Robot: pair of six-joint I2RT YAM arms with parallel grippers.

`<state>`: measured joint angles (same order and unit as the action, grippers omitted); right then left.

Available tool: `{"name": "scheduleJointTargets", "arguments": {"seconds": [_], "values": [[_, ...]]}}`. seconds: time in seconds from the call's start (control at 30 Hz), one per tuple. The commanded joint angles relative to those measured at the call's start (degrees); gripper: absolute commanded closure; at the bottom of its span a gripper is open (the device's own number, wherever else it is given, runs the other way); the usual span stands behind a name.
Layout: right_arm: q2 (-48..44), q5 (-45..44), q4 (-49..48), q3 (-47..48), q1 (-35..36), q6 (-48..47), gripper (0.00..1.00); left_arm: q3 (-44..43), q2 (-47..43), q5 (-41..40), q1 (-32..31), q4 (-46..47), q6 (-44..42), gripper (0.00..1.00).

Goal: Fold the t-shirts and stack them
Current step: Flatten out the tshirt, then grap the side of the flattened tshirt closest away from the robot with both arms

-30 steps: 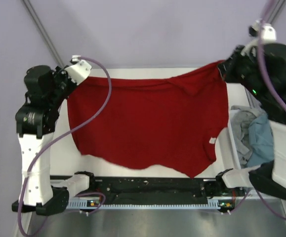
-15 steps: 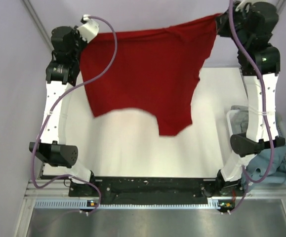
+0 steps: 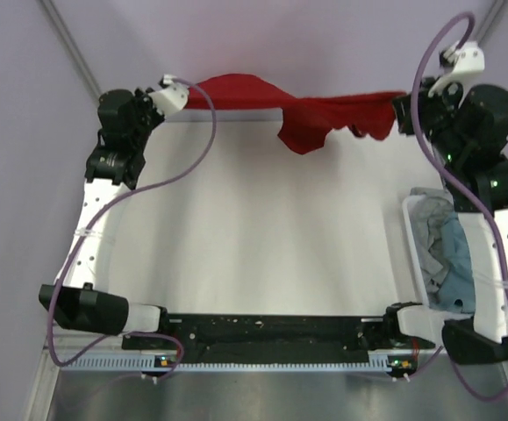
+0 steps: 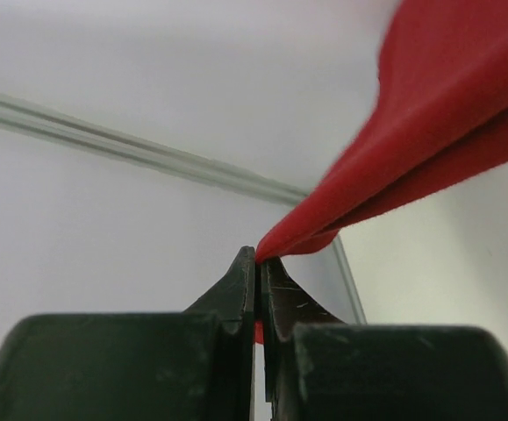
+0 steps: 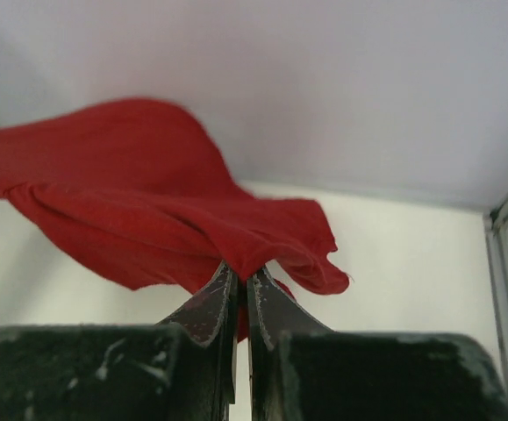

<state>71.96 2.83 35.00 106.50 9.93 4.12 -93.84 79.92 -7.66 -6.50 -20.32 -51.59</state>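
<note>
My top camera looks steeply down from above and behind the arms (image 3: 104, 219), the red t-shirt (image 3: 311, 118) far off near the frame's top. Each wrist camera sits right up against that same shirt, sighting along its own fingers (image 4: 232, 303).

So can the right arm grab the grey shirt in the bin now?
Probably not yet. The right gripper is shut on the red shirt, away from the bin. Nothing covers the grey shirt, so it could likely reach after letting go.

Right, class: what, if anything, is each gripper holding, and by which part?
Both hold the red t-shirt: the left gripper and right gripper each pinch its cloth at opposite ends; the exact seam cannot be told.
</note>
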Motion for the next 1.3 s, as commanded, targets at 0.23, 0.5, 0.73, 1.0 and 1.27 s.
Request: {"name": "scheduleJointTargets", "arguments": {"seconds": [0.23, 0.5, 0.73, 1.0, 1.27], "values": [[-27.3, 13.2, 5.1, -50.8, 4.4, 17.8, 1.00, 32.1, -12.7, -2.4, 0.6, -14.4, -4.6, 1.00], [-22.8, 11.2, 3.9, -70.4, 19.0, 29.1, 1.00, 55.8, -14.4, 1.7, 0.7, -16.1, -8.3, 1.00], [-20.3, 12.4, 4.3, -72.8, 19.2, 30.6, 1.00, 63.0, -16.2, 5.2, 1.1, -25.9, -14.5, 0.46], [-20.8, 4.6, 12.9, -68.5, 19.1, 32.7, 1.00, 51.1, -17.3, 20.6, 0.8, -46.3, -15.6, 0.33], [-24.8, 2.3, 16.4, -66.0, 16.9, 32.0, 1.00, 41.5, -17.3, 33.9, 0.8, -58.4, -20.3, 0.46]]}}
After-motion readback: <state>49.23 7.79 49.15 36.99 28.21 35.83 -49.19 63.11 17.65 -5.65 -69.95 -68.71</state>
